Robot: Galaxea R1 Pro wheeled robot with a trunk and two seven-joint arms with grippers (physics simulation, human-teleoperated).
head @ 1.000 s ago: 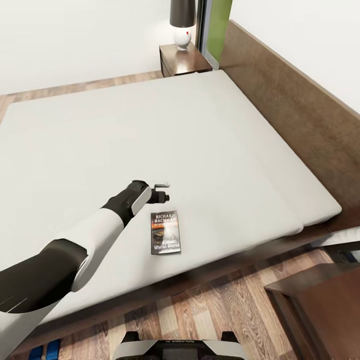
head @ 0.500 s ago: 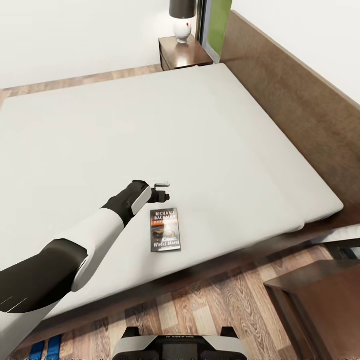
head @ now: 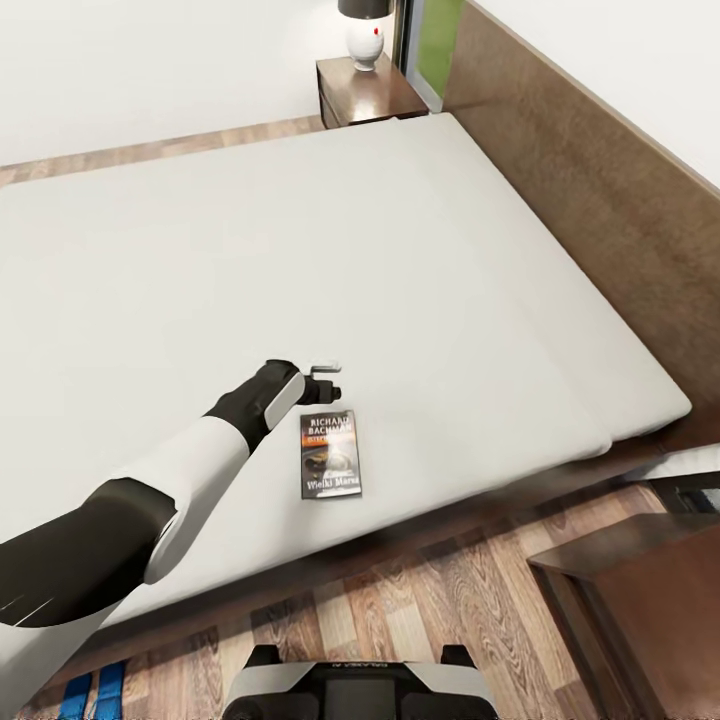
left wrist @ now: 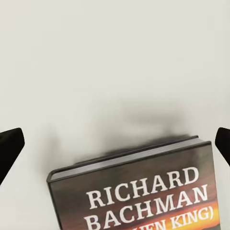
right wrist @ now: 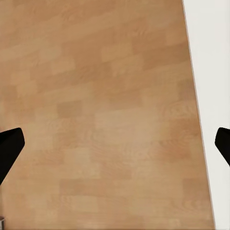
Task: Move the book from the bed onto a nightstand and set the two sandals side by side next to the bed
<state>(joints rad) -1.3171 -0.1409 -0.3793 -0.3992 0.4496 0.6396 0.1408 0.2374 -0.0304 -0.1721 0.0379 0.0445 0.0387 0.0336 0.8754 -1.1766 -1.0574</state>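
Lower your left end effector (head: 322,381), wide open and empty, onto the book (head: 331,455) (flat on the bed (head: 420,270)), straddling its top edge.

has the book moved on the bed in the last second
No. The book sits equally close to the mattress's near edge throughout; the whole head view shifted, so the camera moved, not the book.

**Book flat on the mattress**

The bed (head: 430,260) spreads wide, pale-grey mattress in a dark wood frame, headboard along the right. One thing lies on it: the book (head: 331,455), flat, cover up, near the front edge. Below, wood-plank floor (head: 400,610) carries blue sandals (head: 95,690).
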